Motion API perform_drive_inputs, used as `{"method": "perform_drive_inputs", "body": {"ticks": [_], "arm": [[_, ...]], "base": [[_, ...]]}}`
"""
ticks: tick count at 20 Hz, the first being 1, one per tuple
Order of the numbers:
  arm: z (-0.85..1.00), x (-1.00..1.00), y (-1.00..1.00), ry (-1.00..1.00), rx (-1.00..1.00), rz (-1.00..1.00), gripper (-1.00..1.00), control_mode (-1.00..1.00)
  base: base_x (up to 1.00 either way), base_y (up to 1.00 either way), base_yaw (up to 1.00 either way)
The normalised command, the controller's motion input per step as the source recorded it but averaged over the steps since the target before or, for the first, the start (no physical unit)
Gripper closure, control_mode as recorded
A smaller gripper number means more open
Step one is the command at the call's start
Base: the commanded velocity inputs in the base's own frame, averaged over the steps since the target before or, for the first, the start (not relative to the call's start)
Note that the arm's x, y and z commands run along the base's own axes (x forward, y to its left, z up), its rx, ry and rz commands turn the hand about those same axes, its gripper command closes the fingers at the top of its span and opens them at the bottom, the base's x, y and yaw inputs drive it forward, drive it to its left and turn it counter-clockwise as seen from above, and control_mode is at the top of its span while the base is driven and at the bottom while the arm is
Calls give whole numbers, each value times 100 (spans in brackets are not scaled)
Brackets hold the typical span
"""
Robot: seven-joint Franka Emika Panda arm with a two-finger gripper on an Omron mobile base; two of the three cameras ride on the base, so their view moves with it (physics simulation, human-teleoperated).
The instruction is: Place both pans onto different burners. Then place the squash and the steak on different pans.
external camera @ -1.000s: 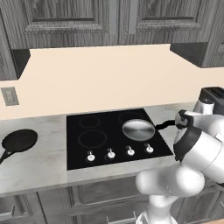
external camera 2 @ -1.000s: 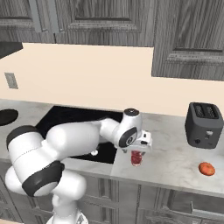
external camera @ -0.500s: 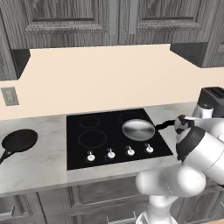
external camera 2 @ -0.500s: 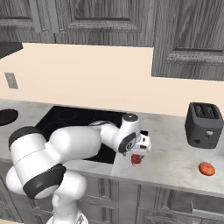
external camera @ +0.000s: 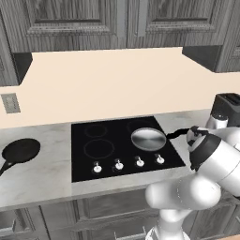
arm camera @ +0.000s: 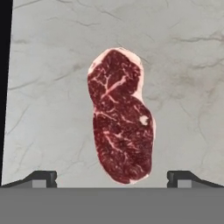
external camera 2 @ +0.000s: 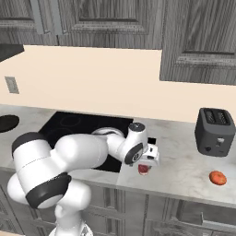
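The hand (arm camera: 112,178) hangs spread wide over the flat dark-red marbled steak (arm camera: 120,134), which lies on the grey marble worktop (arm camera: 183,87) between its fingertips (arm camera: 41,178). At about four o'clock from it, the small orange squash (external camera 2: 218,178) apparently rests, well apart.

Two pans (external camera: 20,151) (external camera: 148,139), one steak (arm camera: 120,116), one squash (external camera 2: 217,178), one toaster (external camera 2: 215,132).

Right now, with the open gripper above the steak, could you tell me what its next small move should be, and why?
Probably lower straight down and close: the steak lies flat on the counter, centred between the open gripper's fingertips, not yet touched.
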Motion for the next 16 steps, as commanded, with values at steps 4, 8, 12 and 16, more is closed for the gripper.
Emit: {"method": "perform_drive_inputs", "body": {"ticks": [4,8,12,16], "arm": [[-11,0,0,-2,0,0,-100,-100],[-12,0,-1,-3,0,0,-100,-100],[-9,0,-1,-2,0,0,-100,-100],[-6,0,0,-1,0,0,-100,-100]], "base": [[0,0,0],[0,0,0],[0,0,0],[0,0,0]]}}
